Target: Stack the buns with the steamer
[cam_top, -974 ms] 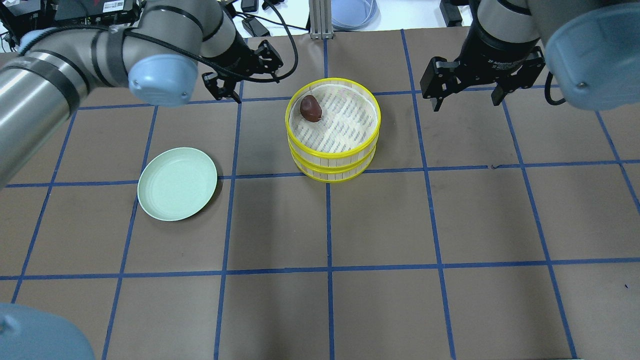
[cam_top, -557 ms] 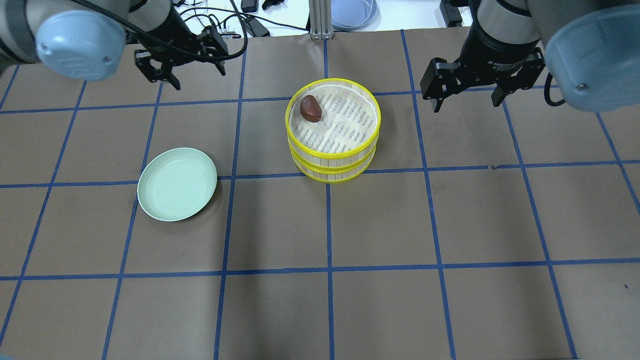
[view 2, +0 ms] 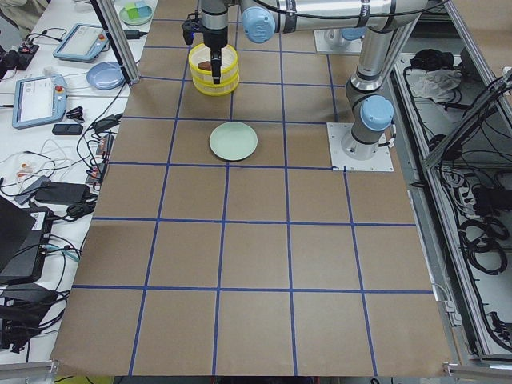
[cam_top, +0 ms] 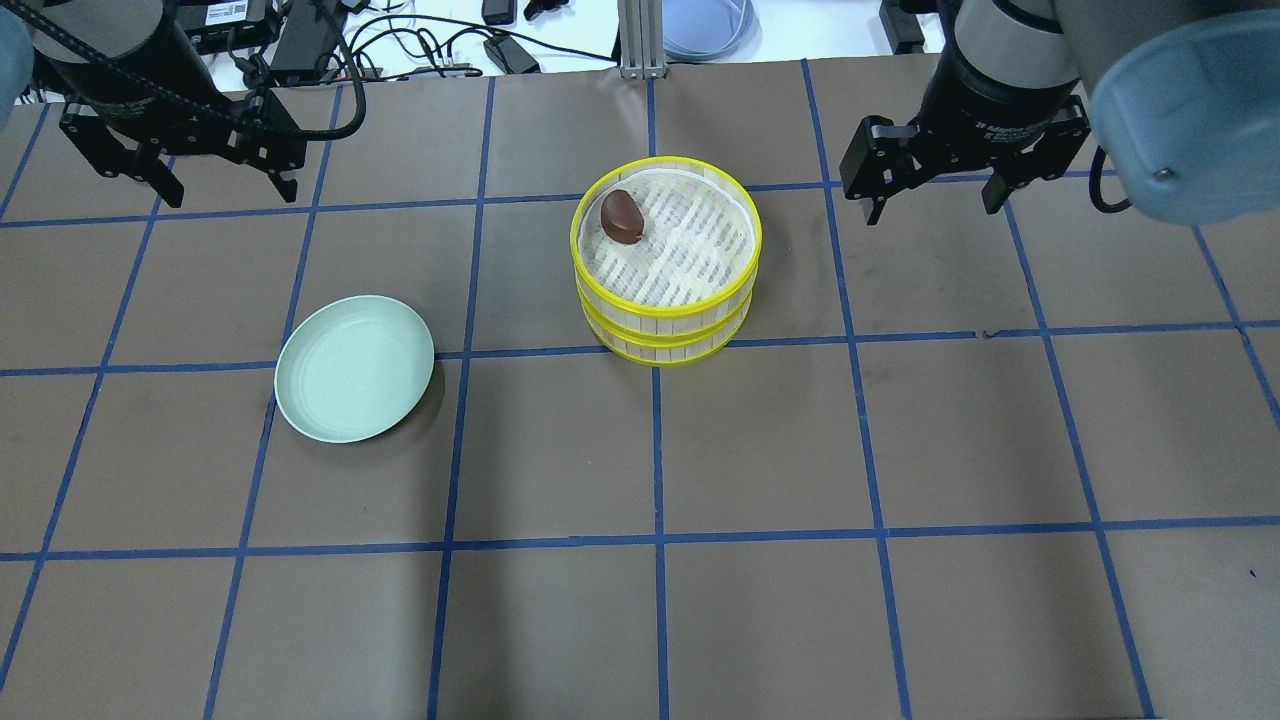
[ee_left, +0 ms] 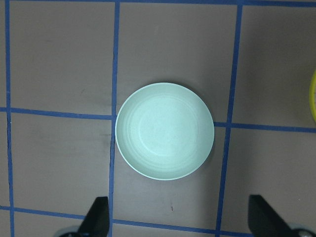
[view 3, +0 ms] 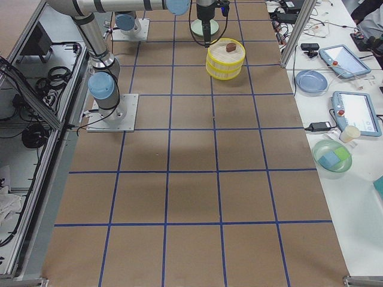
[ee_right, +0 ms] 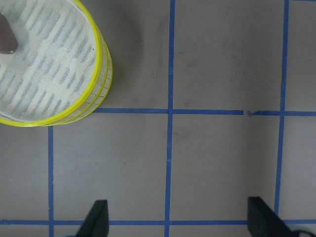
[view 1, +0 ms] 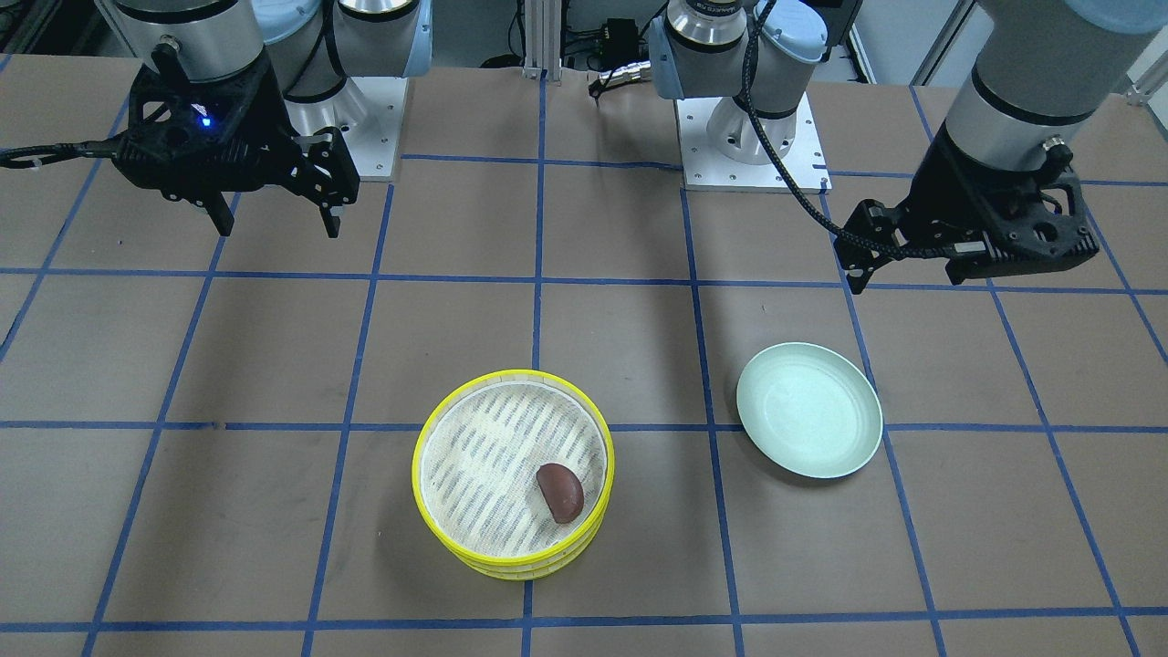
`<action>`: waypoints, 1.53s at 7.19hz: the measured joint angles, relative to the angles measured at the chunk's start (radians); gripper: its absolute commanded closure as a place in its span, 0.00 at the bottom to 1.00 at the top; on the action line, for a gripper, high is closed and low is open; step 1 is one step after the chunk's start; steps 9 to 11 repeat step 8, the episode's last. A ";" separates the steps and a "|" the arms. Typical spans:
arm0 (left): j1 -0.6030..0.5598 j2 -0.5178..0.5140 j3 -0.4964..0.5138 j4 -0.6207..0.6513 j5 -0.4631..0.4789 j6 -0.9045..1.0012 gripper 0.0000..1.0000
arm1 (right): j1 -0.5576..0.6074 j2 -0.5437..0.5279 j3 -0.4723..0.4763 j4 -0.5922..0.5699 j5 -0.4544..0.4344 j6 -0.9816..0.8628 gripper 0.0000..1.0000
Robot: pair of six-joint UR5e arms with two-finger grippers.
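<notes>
A stack of two yellow-rimmed steamer tiers (cam_top: 665,330) stands at the table's middle back; it also shows in the front view (view 1: 436,511). The dark reddish-brown bun (cam_top: 621,216) lies in the top tier near its rim, also seen from the front (view 1: 559,492) and at the right wrist view's edge (ee_right: 5,34). The cream-white bun is out of view. My left gripper (cam_top: 228,188) is open and empty, high at the far left, above the plate. My right gripper (cam_top: 932,208) is open and empty, right of the steamer (ee_right: 101,64).
An empty pale green plate (cam_top: 354,367) sits left of the steamer, centred in the left wrist view (ee_left: 164,131). Blue tape lines grid the brown table. Cables and a blue dish (cam_top: 705,25) lie beyond the table's back edge.
My left arm has swung left, away from the steamer, to the table's far left with its gripper open. The right arm, bun and steamer have not moved.
</notes>
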State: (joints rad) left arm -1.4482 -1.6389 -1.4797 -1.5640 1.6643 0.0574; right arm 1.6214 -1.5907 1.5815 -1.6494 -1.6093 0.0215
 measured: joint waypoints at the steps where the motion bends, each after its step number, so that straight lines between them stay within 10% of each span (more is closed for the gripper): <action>1: -0.006 0.000 -0.010 -0.003 -0.014 0.001 0.00 | 0.000 0.000 0.000 -0.001 0.000 0.000 0.00; 11: -0.038 0.005 -0.054 0.063 -0.100 -0.001 0.00 | 0.000 0.003 0.001 -0.001 0.001 -0.001 0.00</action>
